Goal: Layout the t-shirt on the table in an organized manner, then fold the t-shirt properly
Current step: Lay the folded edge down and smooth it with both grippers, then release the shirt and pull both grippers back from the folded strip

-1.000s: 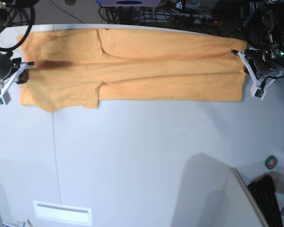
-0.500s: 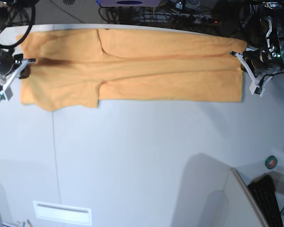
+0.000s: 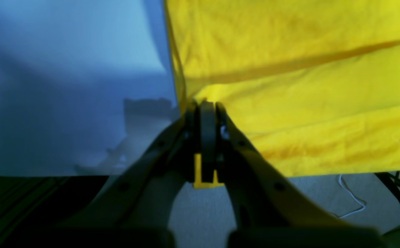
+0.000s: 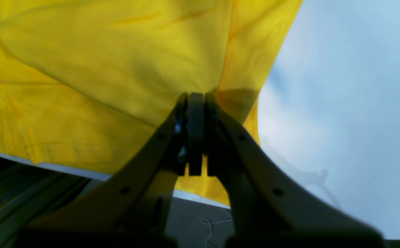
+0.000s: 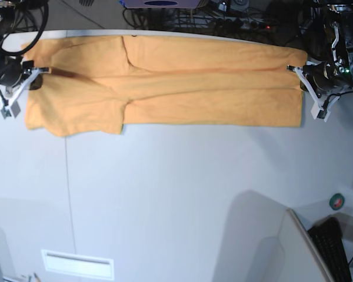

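Along the far edge of the worktop the t-shirt lies stretched out flat in a long band, folded lengthwise. The left gripper is clamped on the cloth at one end, and the right gripper is clamped on it at the other end.

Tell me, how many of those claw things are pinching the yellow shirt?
2. The left gripper is shut on the t-shirt at its right end in the base view; the right gripper is shut on its left end.
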`<state>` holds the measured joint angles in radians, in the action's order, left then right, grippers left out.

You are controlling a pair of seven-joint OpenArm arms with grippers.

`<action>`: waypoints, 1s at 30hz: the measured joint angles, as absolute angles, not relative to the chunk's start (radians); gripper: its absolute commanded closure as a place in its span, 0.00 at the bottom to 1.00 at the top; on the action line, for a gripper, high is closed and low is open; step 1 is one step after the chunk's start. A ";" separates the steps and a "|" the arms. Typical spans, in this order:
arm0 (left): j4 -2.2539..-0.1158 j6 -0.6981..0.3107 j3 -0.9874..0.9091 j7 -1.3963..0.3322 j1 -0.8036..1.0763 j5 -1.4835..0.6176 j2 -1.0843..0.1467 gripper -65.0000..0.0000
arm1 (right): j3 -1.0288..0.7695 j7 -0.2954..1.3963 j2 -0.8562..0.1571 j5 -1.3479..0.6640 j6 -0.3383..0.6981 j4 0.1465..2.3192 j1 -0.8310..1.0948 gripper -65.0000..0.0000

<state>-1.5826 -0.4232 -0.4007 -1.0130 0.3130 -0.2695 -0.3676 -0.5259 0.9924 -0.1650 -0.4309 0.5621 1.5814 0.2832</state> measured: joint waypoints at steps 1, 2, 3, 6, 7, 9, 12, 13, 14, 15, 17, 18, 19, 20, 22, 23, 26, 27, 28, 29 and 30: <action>-1.583 -0.424 -0.401 -1.013 0.313 -0.270 -0.368 1.00 | -0.526 0.992 -0.165 -0.430 0.562 1.581 0.283 1.00; -1.583 -0.423 -0.401 -1.013 0.313 -0.269 -0.369 1.00 | -0.526 0.992 -0.165 -0.431 0.562 1.581 0.282 1.00; -1.583 -0.423 -0.401 -1.013 0.313 -0.269 -0.369 1.00 | -0.526 0.991 -0.165 -0.431 0.562 1.581 0.280 1.00; -1.583 -0.423 -0.403 -1.013 0.313 -0.269 -0.368 1.00 | -0.526 0.992 -0.165 -0.434 0.562 1.581 0.281 1.00; -1.583 -0.423 -0.403 -1.013 0.313 -0.269 -0.368 1.00 | -0.526 0.994 -0.165 -0.434 0.562 1.581 0.281 1.00; -1.583 -0.423 -0.403 -1.013 0.313 -0.269 -0.368 0.90 | -0.526 0.995 -0.165 -0.435 0.562 1.581 0.281 0.95; -1.583 -0.423 -0.407 -1.013 0.313 -0.267 -0.368 0.60 | -0.529 0.991 -0.165 -0.435 0.562 1.582 0.284 0.75; -1.583 -0.424 -0.423 -1.017 0.313 -0.271 -0.365 0.49 | -0.530 0.991 -0.165 -0.434 0.562 1.584 0.288 0.73; -1.586 -0.425 -0.451 -1.015 0.313 -0.280 -0.359 0.40 | -0.531 0.992 -0.165 -0.436 0.562 1.588 0.293 0.73; -1.597 -0.423 -0.483 -1.015 0.313 -0.277 -0.354 0.33 | -0.531 0.994 -0.165 -0.433 0.562 1.597 0.298 0.73; -1.649 -0.423 -0.535 -1.023 0.317 -0.266 -0.355 0.24 | -0.531 0.995 -0.165 -0.433 0.562 1.626 0.301 0.73; -1.678 -0.419 -0.557 -1.024 0.316 -0.265 -0.353 0.22 | -0.531 0.995 -0.165 -0.431 0.562 1.643 0.303 0.73; -1.707 -0.419 -0.575 -1.020 0.315 -0.266 -0.351 0.23 | -0.531 0.992 -0.165 -0.436 0.562 1.660 0.303 0.73; -1.736 -0.420 -0.592 -1.016 0.311 -0.268 -0.342 0.25 | -0.531 0.988 -0.165 -0.438 0.562 1.674 0.303 0.73; -1.769 -0.420 -0.601 -1.009 0.307 -0.270 -0.319 0.32 | -0.530 0.988 -0.165 -0.438 0.562 1.681 0.302 0.73; -1.769 -0.420 -0.589 -1.010 0.307 -0.270 -0.308 0.39 | -0.527 0.993 -0.165 -0.435 0.562 1.680 0.297 0.74; -1.744 -0.420 -0.496 -1.017 0.315 -0.270 -0.283 0.74 | -0.523 0.949 -0.164 -0.434 0.561 1.663 0.278 0.89; -1.724 -0.431 -0.466 -1.017 0.313 -0.271 -0.271 0.93 | -0.510 0.923 -0.166 -0.439 0.561 1.649 0.271 1.00; -1.700 -0.435 -0.445 -1.017 0.304 -0.283 -0.259 1.00 | -0.487 0.905 -0.169 -0.435 0.561 1.633 0.269 1.00; -1.667 -0.435 -0.429 -1.015 0.289 -0.276 -0.251 1.00 | -0.461 0.891 -0.174 -0.435 0.561 1.610 0.267 1.00; -1.626 -0.435 -0.423 -1.014 0.270 -0.274 -0.242 1.00 | -0.444 0.884 -0.171 -0.438 0.561 1.587 0.268 1.00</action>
<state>-1.6257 -0.4347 -0.4232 -1.0142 0.2703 -0.2745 -0.2424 -0.4442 0.8841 -0.1711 -0.4377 0.5613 1.5871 0.2676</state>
